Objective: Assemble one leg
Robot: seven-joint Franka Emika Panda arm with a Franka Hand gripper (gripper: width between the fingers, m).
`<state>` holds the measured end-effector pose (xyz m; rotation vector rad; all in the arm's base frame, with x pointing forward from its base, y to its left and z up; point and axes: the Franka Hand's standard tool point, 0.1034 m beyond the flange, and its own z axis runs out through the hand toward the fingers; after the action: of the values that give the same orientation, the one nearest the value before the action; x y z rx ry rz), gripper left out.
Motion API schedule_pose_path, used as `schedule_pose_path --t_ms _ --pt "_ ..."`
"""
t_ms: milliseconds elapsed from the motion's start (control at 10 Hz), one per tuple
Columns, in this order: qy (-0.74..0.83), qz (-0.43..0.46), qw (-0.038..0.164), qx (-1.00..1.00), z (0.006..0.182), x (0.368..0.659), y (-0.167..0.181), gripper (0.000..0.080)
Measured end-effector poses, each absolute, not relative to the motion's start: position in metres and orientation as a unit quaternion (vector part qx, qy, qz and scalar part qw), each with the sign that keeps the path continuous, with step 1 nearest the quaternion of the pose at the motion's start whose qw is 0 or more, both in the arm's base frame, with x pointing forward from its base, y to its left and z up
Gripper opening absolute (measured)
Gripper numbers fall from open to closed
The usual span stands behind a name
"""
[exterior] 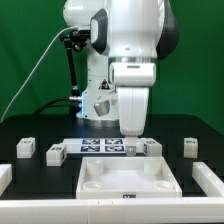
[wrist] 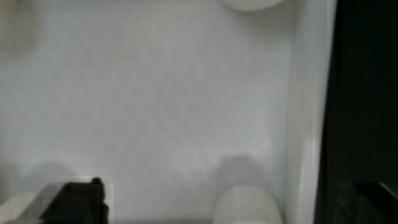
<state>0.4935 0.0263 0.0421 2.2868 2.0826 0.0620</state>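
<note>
Exterior view: hand (exterior: 131, 136) is seen spread and empty near 1 leg (exterior: 152, 146); it should be centred squarely across the white panel's edge before closure.

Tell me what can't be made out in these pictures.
- Exterior view: the gripper covers part of the marker board.
- Exterior view: the leg has a tag too small to read.
- Wrist view: the white surface is blurred; which piece, unclear.
- Wrist view: the fingers are cut off by the edge.
</note>
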Motion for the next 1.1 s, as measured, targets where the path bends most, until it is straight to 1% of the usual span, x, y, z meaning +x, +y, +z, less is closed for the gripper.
schedule_pose_path --t_ms 200,300,600,700,800,900,1000,1100 --pt "0.673 0.014 0.014 0.739 0.027 0.486 0.028 0.065" --pt "0.673 0.012 0.011 0.739 0.022 0.485 0.028 0.065" --pt "0.673 0.008 0.007 0.739 0.016 0.482 0.029 0.065" --pt "0.673 0.008 0.007 0.74 0.016 0.482 0.029 0.0533" --pt "0.673 0.008 0.007 0.74 0.016 0.482 0.029 0.0397" --pt "0.673 0.008 0.006 0.74 0.016 0.481 0.029 0.0397" --pt "0.673 0.007 0.006 0.74 0.016 0.481 0.029 0.0215" --pt "0.673 0.007 0.006 0.74 0.015 0.481 0.029 0.0086"
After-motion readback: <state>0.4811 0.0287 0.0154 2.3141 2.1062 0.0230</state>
